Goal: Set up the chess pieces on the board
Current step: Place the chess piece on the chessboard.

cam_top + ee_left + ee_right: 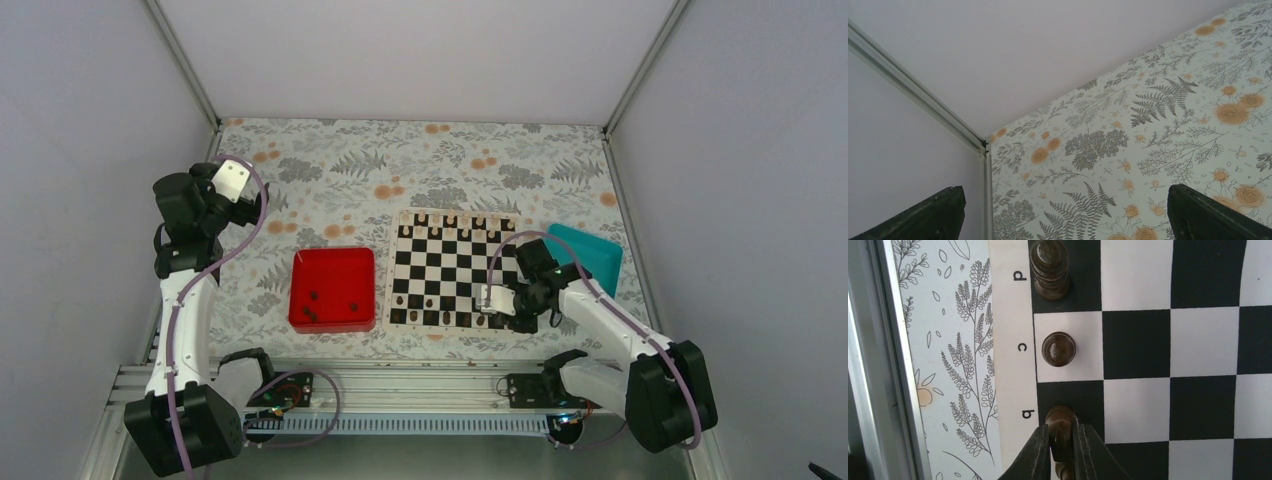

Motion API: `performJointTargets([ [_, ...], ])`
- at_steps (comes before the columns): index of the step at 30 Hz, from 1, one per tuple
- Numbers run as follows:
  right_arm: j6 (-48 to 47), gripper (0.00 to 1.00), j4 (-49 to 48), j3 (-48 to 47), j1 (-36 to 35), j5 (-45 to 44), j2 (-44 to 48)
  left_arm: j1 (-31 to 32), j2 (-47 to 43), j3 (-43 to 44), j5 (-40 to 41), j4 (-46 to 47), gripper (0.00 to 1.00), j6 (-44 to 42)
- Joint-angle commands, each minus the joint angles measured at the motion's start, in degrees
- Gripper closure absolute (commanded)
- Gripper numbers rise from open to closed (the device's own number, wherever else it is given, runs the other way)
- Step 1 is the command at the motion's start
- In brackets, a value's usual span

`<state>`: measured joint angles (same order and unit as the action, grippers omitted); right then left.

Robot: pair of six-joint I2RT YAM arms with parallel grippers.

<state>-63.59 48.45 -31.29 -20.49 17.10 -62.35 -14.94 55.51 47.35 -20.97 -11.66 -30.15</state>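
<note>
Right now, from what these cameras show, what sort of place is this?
Probably a robot test cell. Plain walls on metal frame posts enclose a floral-covered table, and a left arm and right arm are bolted to a rail near a chessboard.

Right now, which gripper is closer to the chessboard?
Right. The right gripper is over the near edge of the chessboard, shut on a dark piece. The left gripper is open, raised far off by the left wall.

The floral-patterned table [330, 190] carries three things — a red tray [335, 270], the board [450, 265], a teal tray [592, 255].
</note>
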Motion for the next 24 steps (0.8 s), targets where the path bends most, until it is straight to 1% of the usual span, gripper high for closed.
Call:
performJointTargets([
  [1, -1.7, 0.95, -1.5, 0.3, 0.5, 2.4, -0.7, 0.2, -0.1, 0.8, 0.4, 0.7, 0.00, 0.6],
  [13, -1.4, 0.94, -2.3, 0.3, 0.5, 2.3, -2.2, 0.2, 0.3, 1.1, 0.3, 0.6, 0.00, 0.5],
  [19, -1.3, 0.86, -2.7, 1.0, 0.5, 0.8, -1.7, 0.2, 0.3, 1.1, 0.3, 0.4, 0.00, 0.5],
  [22, -1.1, 0.77, -2.3, 0.8, 0.5, -0.2, -0.7, 0.1, 0.3, 1.3, 0.3, 0.3, 0.00, 0.5],
  [24, -1.0, 0.73, -1.2, -0.2, 0.5, -1.1, 0.6, 0.2, 0.2, 1.2, 0.3, 0.3, 0.00, 0.5],
])
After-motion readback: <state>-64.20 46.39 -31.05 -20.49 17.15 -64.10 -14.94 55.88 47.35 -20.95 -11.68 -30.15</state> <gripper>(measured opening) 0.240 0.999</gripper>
